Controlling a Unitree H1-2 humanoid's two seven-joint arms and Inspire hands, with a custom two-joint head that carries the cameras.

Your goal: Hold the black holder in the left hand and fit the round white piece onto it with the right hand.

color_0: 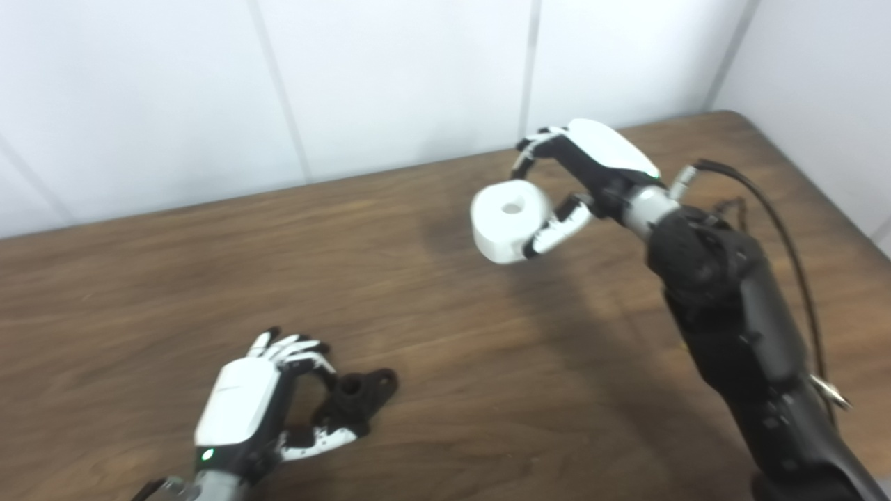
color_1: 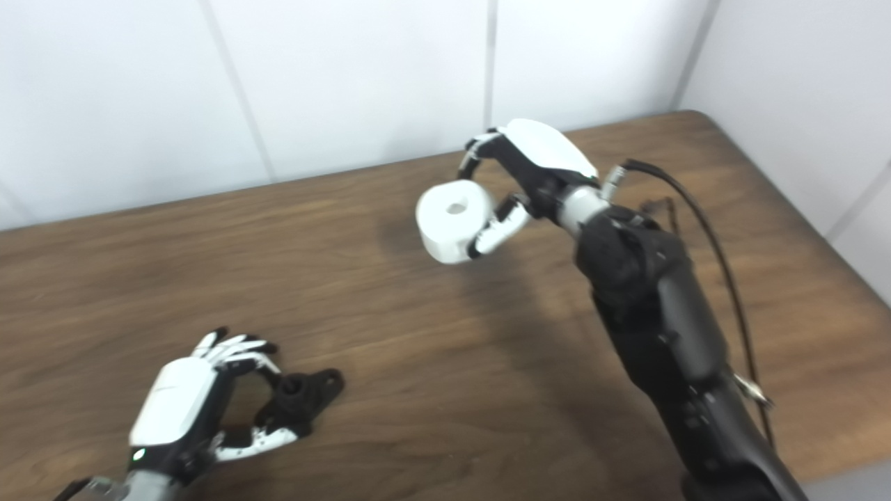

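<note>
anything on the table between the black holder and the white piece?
Nothing: only bare wooden table between the black holder in the left robot hand and the white piece in the right robot hand. Both eye views agree.

Wooden table set against white panelled walls

A dark brown wood-grain table (color_0: 431,334) was seen filling most of the view, its far edge set against a white wall (color_0: 390,76) divided by thin vertical seams. A second white wall (color_1: 800,104) was met at the right corner.
</note>
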